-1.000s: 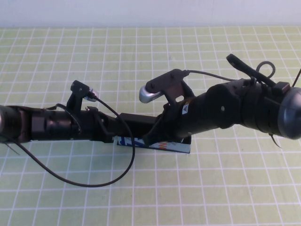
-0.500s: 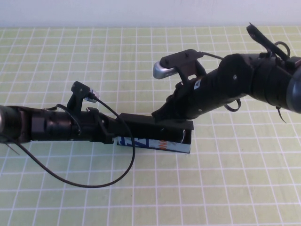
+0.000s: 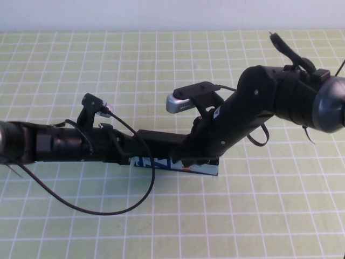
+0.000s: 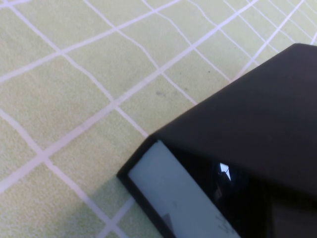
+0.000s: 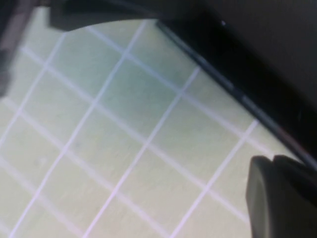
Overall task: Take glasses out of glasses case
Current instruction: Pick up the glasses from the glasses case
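Note:
The glasses case (image 3: 178, 165) lies at the table's middle, its white printed front side facing me and its black lid (image 3: 159, 139) above it. My left gripper (image 3: 128, 149) is at the case's left end, touching it. The left wrist view shows the lid (image 4: 257, 114) and a white side (image 4: 168, 193) from very close. My right gripper (image 3: 187, 153) is low over the case's right half, and the arm covers the opening. The case's black edge (image 5: 233, 64) crosses the right wrist view. The glasses are hidden.
The table is a green mat with a white grid (image 3: 161, 226). A black cable (image 3: 108, 208) loops from the left arm onto the mat in front of the case. A white wall (image 3: 161, 13) runs along the back edge.
The right arm rose up and back from the case half a second ago, then came down onto the case's right half again. The left arm and the case have not moved.

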Controlling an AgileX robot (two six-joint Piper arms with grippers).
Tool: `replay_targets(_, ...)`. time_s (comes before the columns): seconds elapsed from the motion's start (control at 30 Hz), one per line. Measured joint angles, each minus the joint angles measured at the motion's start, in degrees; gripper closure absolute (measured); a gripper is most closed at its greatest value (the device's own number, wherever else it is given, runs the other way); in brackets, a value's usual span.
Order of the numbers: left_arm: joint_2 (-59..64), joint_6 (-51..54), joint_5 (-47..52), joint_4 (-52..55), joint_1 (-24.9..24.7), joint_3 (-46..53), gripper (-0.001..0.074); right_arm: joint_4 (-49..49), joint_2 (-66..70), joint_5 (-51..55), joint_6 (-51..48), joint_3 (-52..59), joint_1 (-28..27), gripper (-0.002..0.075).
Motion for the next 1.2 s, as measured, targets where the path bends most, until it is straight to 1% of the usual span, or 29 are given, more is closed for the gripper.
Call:
replay_targets(0.13,0.0,0.0,0.0,0.0,0.0,0.0,0.0739,-0.2,1.9,-3.3,0.1,0.0,0.0,0.0742)
replay_targets(0.5,0.0,-0.3,0.1,0.5,0.0,0.0,0.0739,-0.5,1.9,-11.6,0.1,0.0,-0.2,0.0742)
replay_targets(0.77,0.0,-1.7,0.9,1.6,0.0,0.0,0.0739,-0.5,2.1,-18.5,0.1,0.0,-3.4,0.0742)
replay_targets(0.93,0.0,-2.2,1.6,2.2,0.0,0.0,0.0739,-0.5,4.8,-18.1,0.1,-2.5,-4.6,0.0742)
replay_targets(1.2,0.2,-2.4,3.8,3.0,0.0,0.0,0.0739,-0.5,11.9,-11.3,0.1,-11.0,-5.7,0.0742)
